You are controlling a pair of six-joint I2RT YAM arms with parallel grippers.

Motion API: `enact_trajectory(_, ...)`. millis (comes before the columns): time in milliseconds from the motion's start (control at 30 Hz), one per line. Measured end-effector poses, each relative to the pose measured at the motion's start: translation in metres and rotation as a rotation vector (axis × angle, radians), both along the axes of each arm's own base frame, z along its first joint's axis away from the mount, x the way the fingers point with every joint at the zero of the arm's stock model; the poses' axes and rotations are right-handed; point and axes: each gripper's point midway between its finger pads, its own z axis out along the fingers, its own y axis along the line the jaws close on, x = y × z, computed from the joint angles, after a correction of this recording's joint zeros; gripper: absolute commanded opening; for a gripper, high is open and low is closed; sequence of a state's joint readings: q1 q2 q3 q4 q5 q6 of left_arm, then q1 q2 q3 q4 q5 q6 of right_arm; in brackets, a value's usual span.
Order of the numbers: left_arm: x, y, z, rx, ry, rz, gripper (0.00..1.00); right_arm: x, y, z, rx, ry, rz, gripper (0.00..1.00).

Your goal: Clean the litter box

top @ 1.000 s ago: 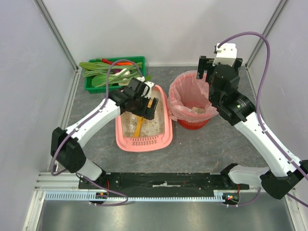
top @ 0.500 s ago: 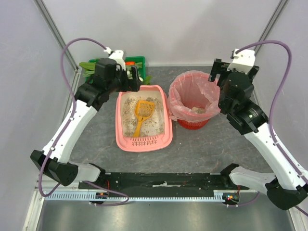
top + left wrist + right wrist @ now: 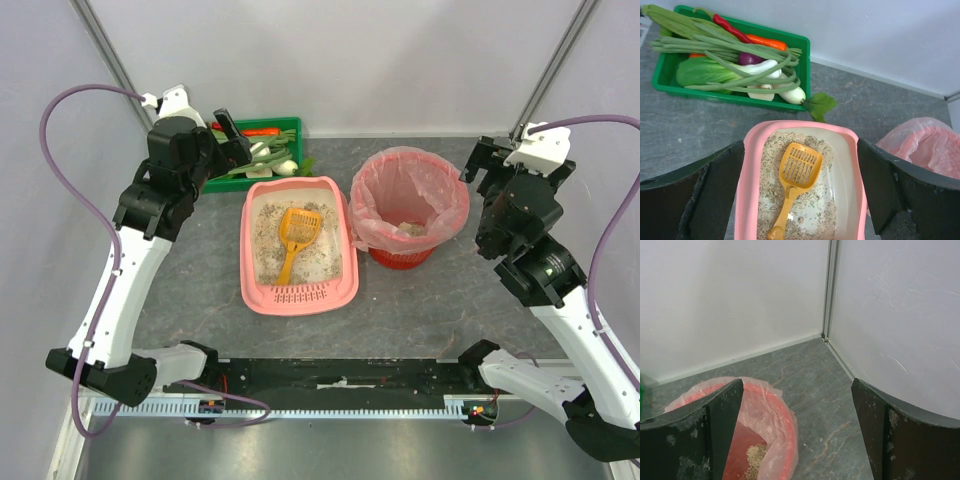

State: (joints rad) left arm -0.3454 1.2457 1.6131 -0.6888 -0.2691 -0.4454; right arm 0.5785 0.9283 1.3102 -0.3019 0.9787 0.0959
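The pink litter box point(image 3: 246, 262) sits mid-table with thin grey-beige litter and bare patches. An orange slotted scoop point(image 3: 297, 232) lies loose in it, handle toward the slotted ledge at the near end. My left gripper point(image 3: 235, 140) is open and empty, raised beyond the box's far left corner. Its wrist view looks down on the box point(image 3: 746, 200) and the scoop point(image 3: 800, 167) between its fingers point(image 3: 715, 185). My right gripper point(image 3: 488, 158) is open and empty, raised to the right of the bin; its fingers point(image 3: 720, 415) frame the floor and the back corner.
A red bin with a pink bag point(image 3: 408, 215) holds some litter, right of the box; it also shows in the right wrist view point(image 3: 775, 412). A green crate of vegetables point(image 3: 292, 127) stands at the back left, also in the left wrist view point(image 3: 805, 55). Walls enclose the back and both sides.
My left gripper has let go of the scoop and risen back and left out of the box. My right gripper has moved right, away from above the bin.
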Motion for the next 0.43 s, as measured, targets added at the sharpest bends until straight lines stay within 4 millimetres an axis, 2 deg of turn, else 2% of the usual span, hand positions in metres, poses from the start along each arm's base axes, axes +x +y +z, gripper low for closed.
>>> enact_trajectory(133,-0.006,0.01,0.001,0.005,-0.002,0.044,0.99,0.001,0.0,-0.008,-0.014,0.023,-0.003,0.98)
enact_trajectory(433,-0.008,0.017,-0.003,0.017,0.008,0.081,0.99,0.004,0.003,-0.018,-0.013,0.043,-0.002,0.98)
